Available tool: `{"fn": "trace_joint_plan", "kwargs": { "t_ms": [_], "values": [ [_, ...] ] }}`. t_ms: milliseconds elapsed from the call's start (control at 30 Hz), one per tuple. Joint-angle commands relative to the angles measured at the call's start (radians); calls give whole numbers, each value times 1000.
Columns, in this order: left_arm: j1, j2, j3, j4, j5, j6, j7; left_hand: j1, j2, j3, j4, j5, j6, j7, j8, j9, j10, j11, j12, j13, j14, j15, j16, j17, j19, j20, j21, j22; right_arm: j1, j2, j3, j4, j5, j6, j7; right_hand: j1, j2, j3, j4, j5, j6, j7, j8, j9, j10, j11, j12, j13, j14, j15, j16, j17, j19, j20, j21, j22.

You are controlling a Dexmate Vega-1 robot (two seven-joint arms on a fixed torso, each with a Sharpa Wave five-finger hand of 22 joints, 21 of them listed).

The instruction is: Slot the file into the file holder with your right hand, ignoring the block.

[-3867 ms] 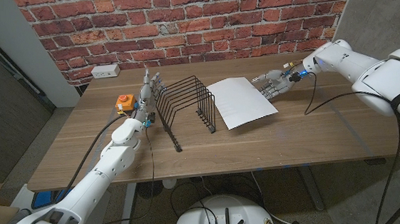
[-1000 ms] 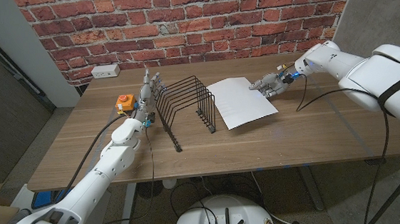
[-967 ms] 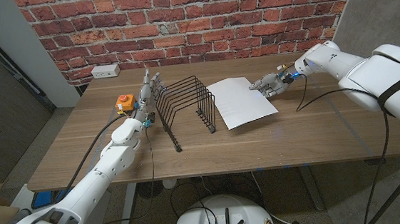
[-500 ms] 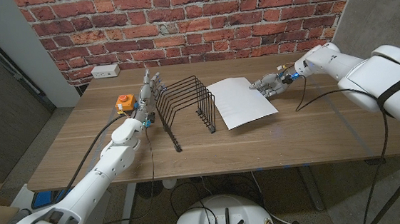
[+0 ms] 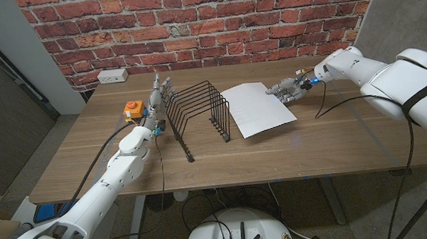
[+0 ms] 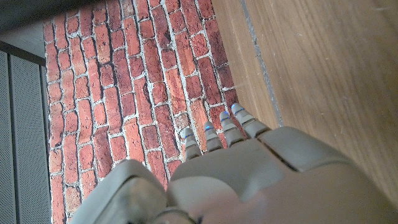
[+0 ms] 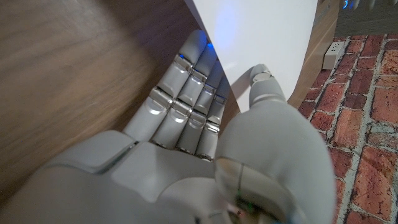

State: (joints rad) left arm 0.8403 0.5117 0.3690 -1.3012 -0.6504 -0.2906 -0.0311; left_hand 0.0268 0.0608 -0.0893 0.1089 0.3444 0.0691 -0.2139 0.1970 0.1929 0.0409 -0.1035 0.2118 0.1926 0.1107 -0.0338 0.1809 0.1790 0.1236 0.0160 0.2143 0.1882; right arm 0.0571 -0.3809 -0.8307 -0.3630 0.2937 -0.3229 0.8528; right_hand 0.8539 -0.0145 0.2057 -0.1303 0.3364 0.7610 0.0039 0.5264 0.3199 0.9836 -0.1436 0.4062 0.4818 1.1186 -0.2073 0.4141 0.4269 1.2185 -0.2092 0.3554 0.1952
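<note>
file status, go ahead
Right hand pinching the file's far corner, file on table. Left hand idle beside file holder. Block clear of path.

On the table: 1 white file, 1 black wire file holder, 1 orange block, 2 robot hands.

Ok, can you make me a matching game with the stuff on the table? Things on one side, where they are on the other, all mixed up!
Things:
1. orange block
2. white file
3. black wire file holder
4. white power outlet box

Places:
A. at the table's far edge, against the brick wall
B. in the middle of the table, between the two hands
C. just outside the left hand, on the side away from the holder
D. lying on the table, its edge at the right hand, thumb on top and fingers underneath

Pairs: 1-C, 2-D, 3-B, 4-A
</note>
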Motion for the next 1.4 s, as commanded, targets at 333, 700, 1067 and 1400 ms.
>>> {"fn": "trace_joint_plan", "kwargs": {
  "t_ms": [333,700,1067,1400],
  "values": [
    [0,0,0,0,0,0,0,-9,-1,4,4,6,-2,-6,3,5,1,-9,3,5,11,1,6,2,10,0,2,5,-4,-2,7,2,17,4,1,24,4,-3,-4,-13,40,-4,25,-6,47,-19,-8,11,58,-16,3,10,29,-2,20,0],
    [1,0,0,-1,0,0,0,-9,-2,5,4,5,-2,-6,3,5,1,-10,3,5,11,1,6,2,9,-1,2,5,-8,0,11,5,30,7,-8,-6,4,-16,15,-22,14,11,11,-20,34,0,-33,9,48,-11,-18,9,23,-2,21,-1],
    [0,0,0,0,0,-1,0,-9,-2,5,4,5,-2,-5,3,5,1,-9,3,5,10,1,6,2,9,0,2,5,-7,1,10,5,30,4,-8,22,23,-4,4,-27,64,-11,37,-21,86,-19,-31,15,85,-19,-17,19,43,-1,33,-2],
    [0,0,0,0,0,-1,0,-9,-2,6,4,5,-2,-5,3,5,1,-10,3,5,11,2,6,2,9,0,2,5,-5,5,7,5,30,10,-21,48,29,3,-7,-34,103,-28,55,-32,127,-40,-26,29,123,-20,-15,27,57,-2,46,1]
  ]
}}
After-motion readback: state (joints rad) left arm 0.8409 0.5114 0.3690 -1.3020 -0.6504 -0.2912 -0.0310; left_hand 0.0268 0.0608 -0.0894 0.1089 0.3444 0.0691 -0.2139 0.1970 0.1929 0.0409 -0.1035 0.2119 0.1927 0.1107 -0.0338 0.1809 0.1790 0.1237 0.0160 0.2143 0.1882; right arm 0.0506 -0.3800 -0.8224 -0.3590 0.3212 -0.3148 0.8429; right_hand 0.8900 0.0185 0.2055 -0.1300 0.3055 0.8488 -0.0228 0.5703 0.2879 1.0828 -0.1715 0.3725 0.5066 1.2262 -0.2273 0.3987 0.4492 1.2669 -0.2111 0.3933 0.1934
